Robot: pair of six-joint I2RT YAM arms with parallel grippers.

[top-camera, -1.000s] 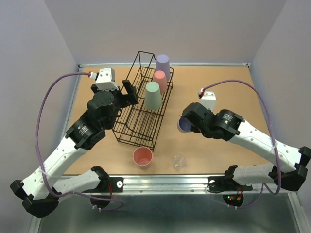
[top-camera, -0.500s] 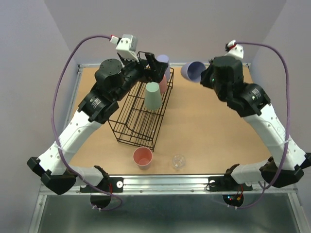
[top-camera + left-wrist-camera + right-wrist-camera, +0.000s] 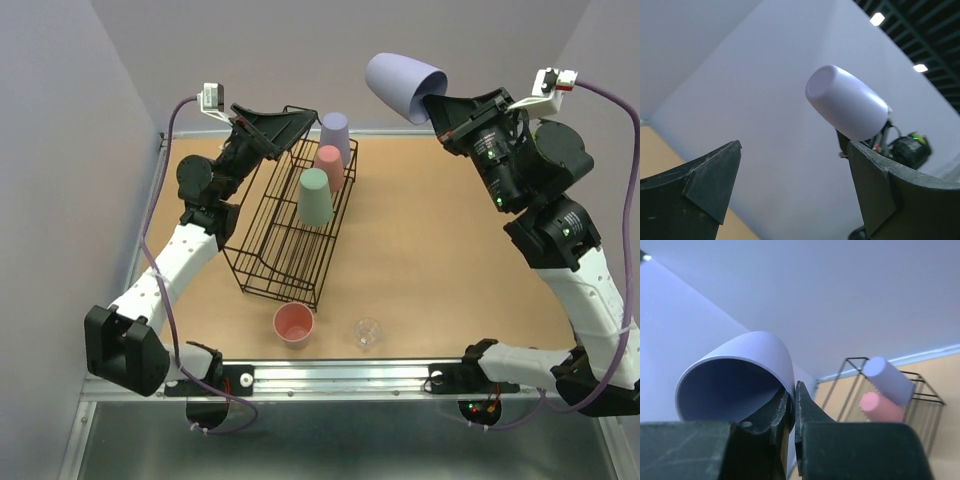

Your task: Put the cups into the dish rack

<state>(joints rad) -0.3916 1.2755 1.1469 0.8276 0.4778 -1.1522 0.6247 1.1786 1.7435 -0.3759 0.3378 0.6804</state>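
Your right gripper (image 3: 437, 105) is clamped on the lavender cup (image 3: 400, 86) rim. In the last second it swung up from table level and now sits high, right of the rack (image 3: 262, 262). Left gripper (image 3: 280, 122) has risen too, jaws apart and empty. Next you need to pass the cup over to the left gripper. Pink cup (image 3: 293, 323) and clear cup (image 3: 367, 332) wait on the table.

**Robotics lab test cell:** the white-and-black left arm (image 3: 175, 265) & right arm (image 3: 585, 285) are bolted to an alum. rail (image 3: 340, 376) at the bottom of the overhead view, w/ a purple cable (image 3: 600, 91) looping off each. Plain pale wall panels (image 3: 250, 60) box in a wood-look tabletop (image 3: 430, 270) holding a wire dish rack (image 3: 280, 297). Left wrist cam, upper right: dark ceiling beams (image 3: 940, 30) w/ strip lights (image 3: 877, 19) beyond the panels.
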